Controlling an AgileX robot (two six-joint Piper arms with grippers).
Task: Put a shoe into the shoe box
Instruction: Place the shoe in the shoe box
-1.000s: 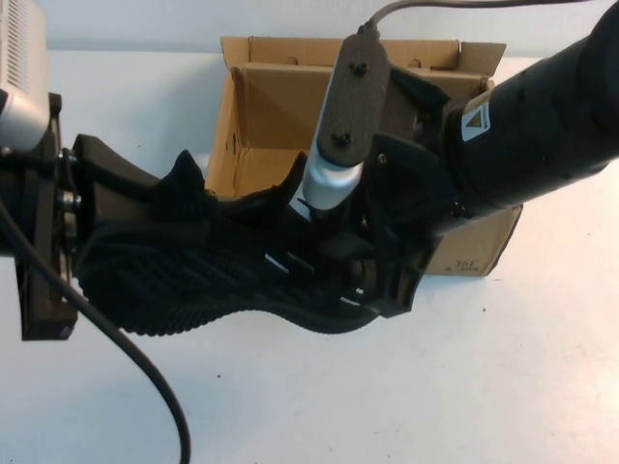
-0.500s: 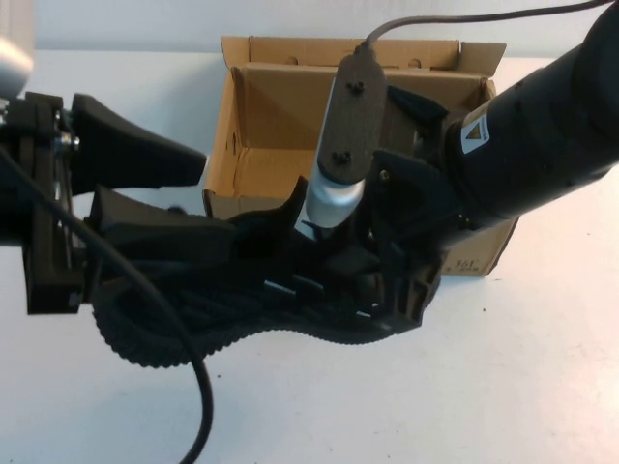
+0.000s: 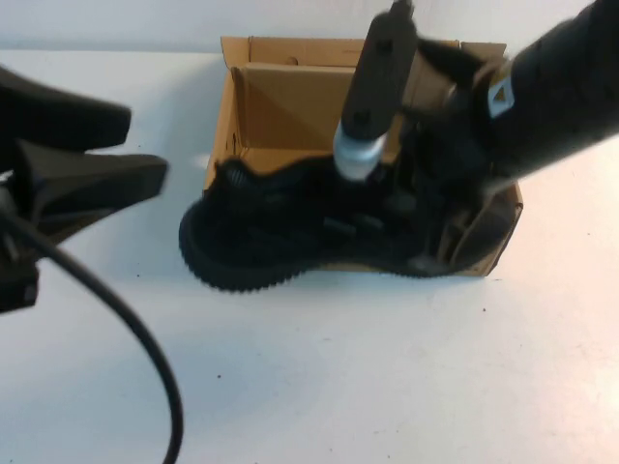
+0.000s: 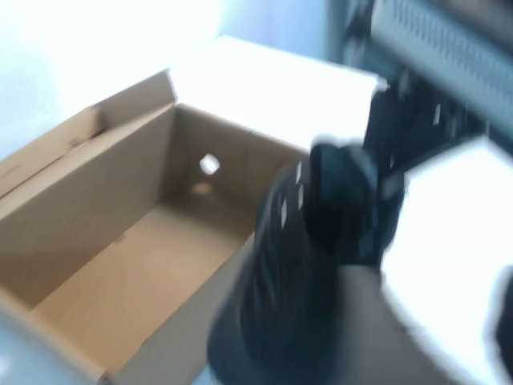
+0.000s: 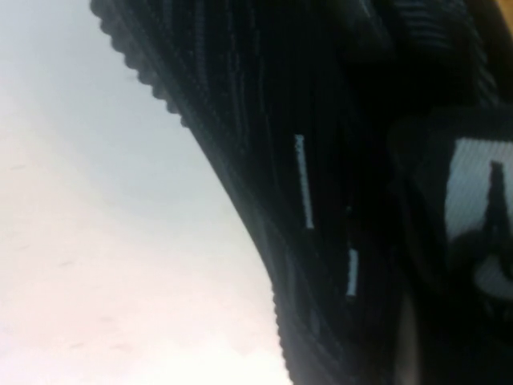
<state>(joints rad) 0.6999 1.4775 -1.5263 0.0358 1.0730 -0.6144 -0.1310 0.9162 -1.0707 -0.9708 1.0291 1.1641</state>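
Matt black ridged-sole shoe [image 3: 280,237], plain brown cardboard shoe box [image 3: 290,97], smooth white table [image 3: 387,367]

The shoe [image 3: 280,242] is showing black, its sole edged with a ridged, toothed pattern and its side marked with short white dashes. The shoe box [image 3: 280,106] is showing plain tan cardboard, with small dark print on its front right corner. The worktop [image 3: 387,367] is showing white. The left gripper [image 3: 82,164] and right gripper [image 3: 440,227] are showing black.
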